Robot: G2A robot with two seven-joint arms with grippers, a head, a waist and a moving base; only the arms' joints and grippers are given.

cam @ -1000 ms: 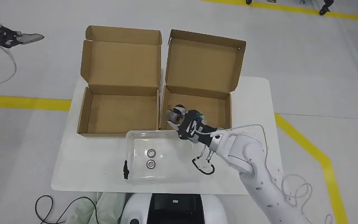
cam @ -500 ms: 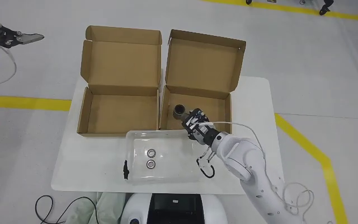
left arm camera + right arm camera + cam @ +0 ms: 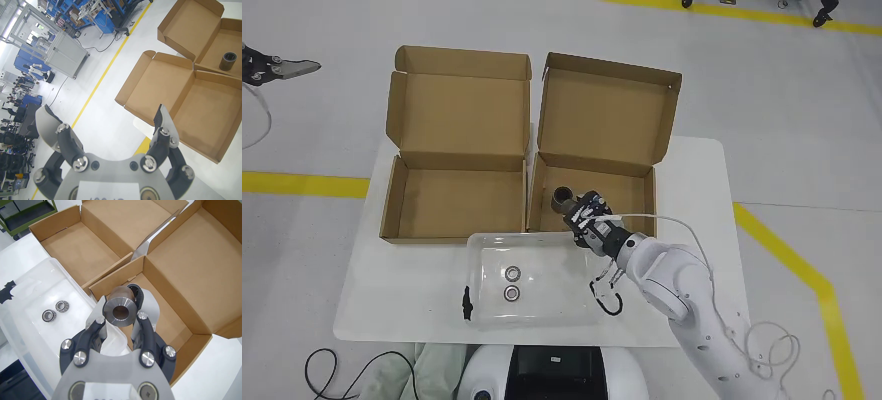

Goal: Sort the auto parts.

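My right gripper (image 3: 122, 300) is shut on a steel sleeve (image 3: 120, 311), held just over the front wall of the right cardboard box (image 3: 170, 306). In the top view this gripper (image 3: 587, 213) hangs at that box's (image 3: 627, 190) front left corner. Upright on the box floor, just beyond the sleeve, stands a dark cylinder (image 3: 133, 288) (image 3: 562, 197) (image 3: 227, 61). Two small bearings (image 3: 61, 306) (image 3: 48, 315) (image 3: 512, 282) lie in the clear plastic tray (image 3: 542, 239). The left gripper (image 3: 103, 113) (image 3: 282, 68) is open over the floor, far left of the table.
The left cardboard box (image 3: 452, 202) (image 3: 198, 113) stands open with a bare floor. Both lids are folded back away from me. A scrap of black tape (image 3: 467, 300) (image 3: 8, 291) sticks to the tray's left end. White table (image 3: 692, 200) lies free right of the boxes.
My right gripper has drawn back to the right from inside the right box with the sleeve still in it, uncovering the dark cylinder. The left arm has not moved.
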